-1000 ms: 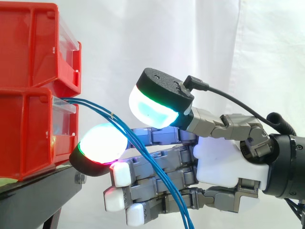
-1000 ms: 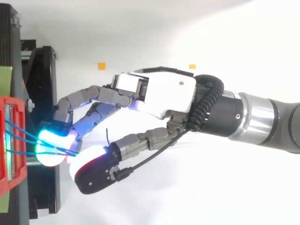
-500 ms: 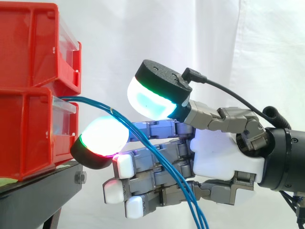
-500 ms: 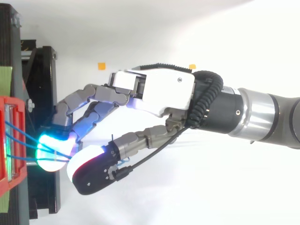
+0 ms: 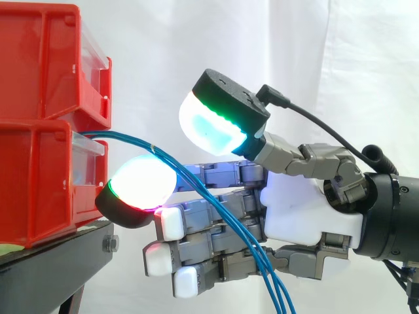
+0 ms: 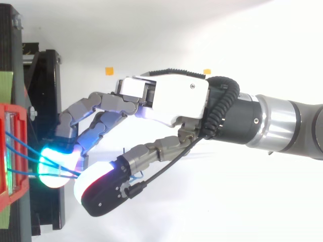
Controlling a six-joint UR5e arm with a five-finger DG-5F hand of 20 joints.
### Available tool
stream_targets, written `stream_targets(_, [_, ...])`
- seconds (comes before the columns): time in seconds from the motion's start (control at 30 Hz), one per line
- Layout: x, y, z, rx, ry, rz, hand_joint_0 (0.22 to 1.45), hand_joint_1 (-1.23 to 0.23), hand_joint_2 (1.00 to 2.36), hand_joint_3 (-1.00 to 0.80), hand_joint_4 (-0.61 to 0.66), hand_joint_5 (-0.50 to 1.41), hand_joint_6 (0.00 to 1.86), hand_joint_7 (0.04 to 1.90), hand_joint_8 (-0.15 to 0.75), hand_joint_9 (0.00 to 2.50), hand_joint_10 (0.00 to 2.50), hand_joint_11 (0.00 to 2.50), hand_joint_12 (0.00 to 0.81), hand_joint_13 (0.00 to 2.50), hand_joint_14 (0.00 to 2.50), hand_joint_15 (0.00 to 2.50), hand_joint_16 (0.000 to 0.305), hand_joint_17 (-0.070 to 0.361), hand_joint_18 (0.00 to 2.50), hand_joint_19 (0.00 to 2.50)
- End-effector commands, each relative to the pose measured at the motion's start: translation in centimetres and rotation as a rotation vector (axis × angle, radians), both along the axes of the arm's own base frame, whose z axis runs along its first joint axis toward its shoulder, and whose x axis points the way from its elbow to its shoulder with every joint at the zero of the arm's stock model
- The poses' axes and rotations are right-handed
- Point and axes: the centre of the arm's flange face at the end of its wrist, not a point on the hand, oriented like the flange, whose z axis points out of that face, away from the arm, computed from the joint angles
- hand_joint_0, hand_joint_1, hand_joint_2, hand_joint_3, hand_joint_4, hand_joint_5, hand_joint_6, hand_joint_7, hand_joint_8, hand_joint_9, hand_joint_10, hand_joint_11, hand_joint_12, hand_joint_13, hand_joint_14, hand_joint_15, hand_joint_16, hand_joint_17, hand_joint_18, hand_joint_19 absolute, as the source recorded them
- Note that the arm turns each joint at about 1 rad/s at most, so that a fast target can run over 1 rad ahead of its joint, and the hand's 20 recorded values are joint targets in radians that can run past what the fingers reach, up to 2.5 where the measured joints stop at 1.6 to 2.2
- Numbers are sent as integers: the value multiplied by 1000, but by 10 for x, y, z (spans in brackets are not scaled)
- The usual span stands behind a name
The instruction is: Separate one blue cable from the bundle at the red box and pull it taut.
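So here's my hand right in front of the stacked red bins, coming in level from the side, fingers pointing at the lower red bin. That one sits at the edge of the black stand with the upper red bin on top of it. The bundle of blue cables comes out at the top front edge of the lower bin, arcs over and runs down across my fingers, then drops out of the side view at the bottom. From the top camera the strands fan out from the bin's front and meet at my glowing fingertip, which is just off the edge of the stand. My hand isn't grabbing anything: the fingers are partly curled. The thumb pad, glowing cyan and green, sits up above the white fingertip pad with a clear gap between them. The cables pass through that gap and lie against the fingers, none pinched, all together, and they curve loosely rather than running straight.
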Motion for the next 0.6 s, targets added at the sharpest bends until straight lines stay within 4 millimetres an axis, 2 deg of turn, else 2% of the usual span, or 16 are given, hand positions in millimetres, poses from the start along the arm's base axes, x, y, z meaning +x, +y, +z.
stream_targets(0.0, [0,0,-1,14,-1,7,495,-723,1000,-500,88,-173,851,741,275,946,18,820,318,858,23,599,49,110,668,755])
stream_targets(0.3, [0,-4,-2,40,-3,42,584,-830,1002,-474,61,-172,845,789,256,945,20,840,297,857,24,614,45,100,677,771])
stream_targets(0.43, [-1,-8,-2,39,-2,53,592,-778,1009,-365,61,-171,848,795,253,950,23,840,291,856,25,618,44,100,681,773])
stream_targets(0.57, [-1,-10,-1,39,-4,55,585,-706,1008,-356,70,-171,851,786,265,968,21,845,299,864,25,619,45,102,686,787])
